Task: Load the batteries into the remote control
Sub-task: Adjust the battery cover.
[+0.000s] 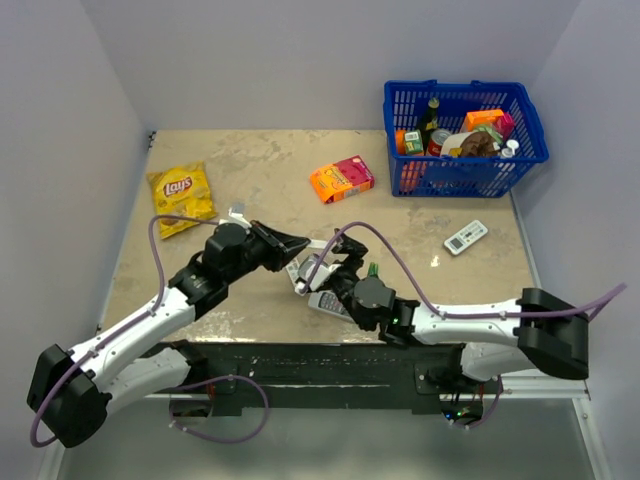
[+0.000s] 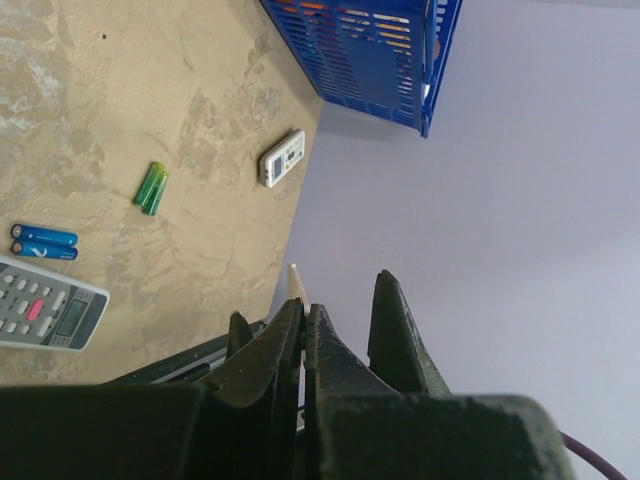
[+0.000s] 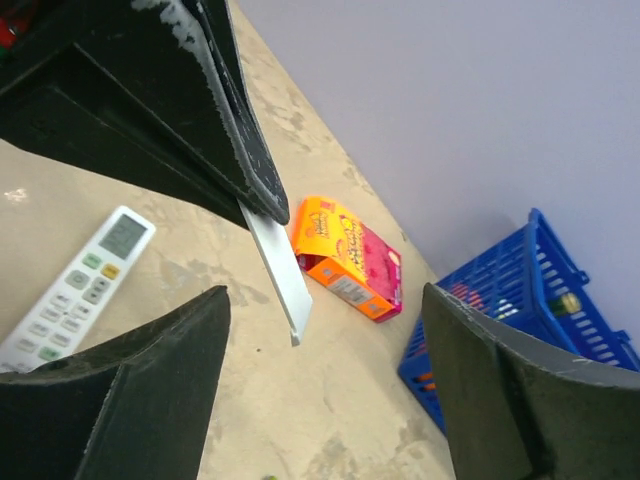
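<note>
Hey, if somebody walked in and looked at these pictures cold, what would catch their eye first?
Probably the two black arms meeting at mid-table: the left gripper is shut on the slim white battery cover, with the right gripper open right beside it. Next would be the blue basket crammed with groceries in the far right corner, and the yellow Lay's bag at far left.

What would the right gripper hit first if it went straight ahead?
Probably the thin white battery cover pinched in the left gripper; it sits between the right gripper's open fingers, with the orange box farther back.
</note>
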